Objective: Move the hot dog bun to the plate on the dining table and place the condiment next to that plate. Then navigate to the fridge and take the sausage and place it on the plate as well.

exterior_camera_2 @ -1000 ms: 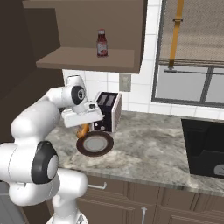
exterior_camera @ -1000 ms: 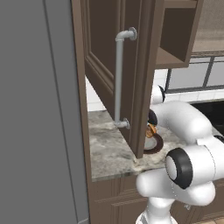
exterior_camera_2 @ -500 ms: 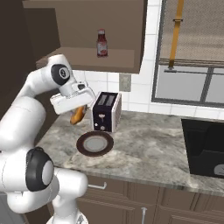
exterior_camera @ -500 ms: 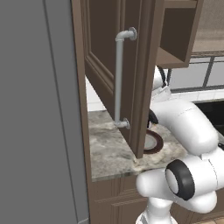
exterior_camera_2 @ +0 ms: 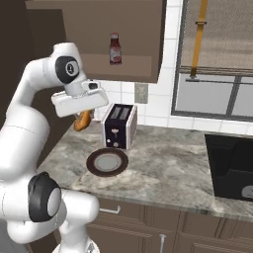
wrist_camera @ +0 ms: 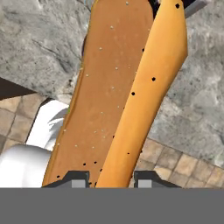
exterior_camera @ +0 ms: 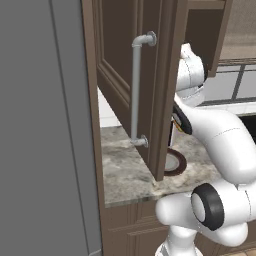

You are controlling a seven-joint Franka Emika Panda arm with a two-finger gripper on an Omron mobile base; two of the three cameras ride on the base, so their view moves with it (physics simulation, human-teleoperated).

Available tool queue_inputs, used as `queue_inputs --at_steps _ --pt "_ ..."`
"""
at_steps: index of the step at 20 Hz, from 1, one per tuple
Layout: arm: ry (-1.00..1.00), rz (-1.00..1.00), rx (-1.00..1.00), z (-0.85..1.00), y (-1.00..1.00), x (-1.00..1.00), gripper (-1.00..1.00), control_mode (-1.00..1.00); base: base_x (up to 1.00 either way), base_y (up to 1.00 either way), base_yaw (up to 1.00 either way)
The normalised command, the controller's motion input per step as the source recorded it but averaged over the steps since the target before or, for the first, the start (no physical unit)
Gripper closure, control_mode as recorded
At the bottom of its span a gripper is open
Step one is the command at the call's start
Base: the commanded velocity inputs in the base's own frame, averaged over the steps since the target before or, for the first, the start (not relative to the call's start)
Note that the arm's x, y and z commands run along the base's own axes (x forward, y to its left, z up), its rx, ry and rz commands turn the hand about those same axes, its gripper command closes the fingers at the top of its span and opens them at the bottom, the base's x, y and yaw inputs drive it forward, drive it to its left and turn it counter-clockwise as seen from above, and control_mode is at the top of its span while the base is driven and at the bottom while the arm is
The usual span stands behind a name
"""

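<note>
A: So, gripper point(exterior_camera_2: 81, 120) is clamped on the bun point(exterior_camera_2: 83, 118), held in the air above the counter point(exterior_camera_2: 163, 168), left of the toaster point(exterior_camera_2: 118, 126).
B: Ok. Keep grip firm, lift clear of cabinet door point(exterior_camera: 150, 90) w/o knocking it, then carry to table.

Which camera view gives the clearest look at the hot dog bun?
The hand view: the hot dog bun spans it lengthwise, its split and specks plain. The right base view shows a small orange end under the pincer. In the left base view I cannot identify it.
</note>
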Motion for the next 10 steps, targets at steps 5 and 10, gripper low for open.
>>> queue_inputs --at_steps 5,10 --pt "-0.16 0.03 0.17 0.06 0.03 -0.04 1.00 -1.00 0.00 0.00 0.00" --pt "-0.06 0.00 0.09 -0.02 0.02 0.00 1.00 -1.00 0.00 0.00 0.00"
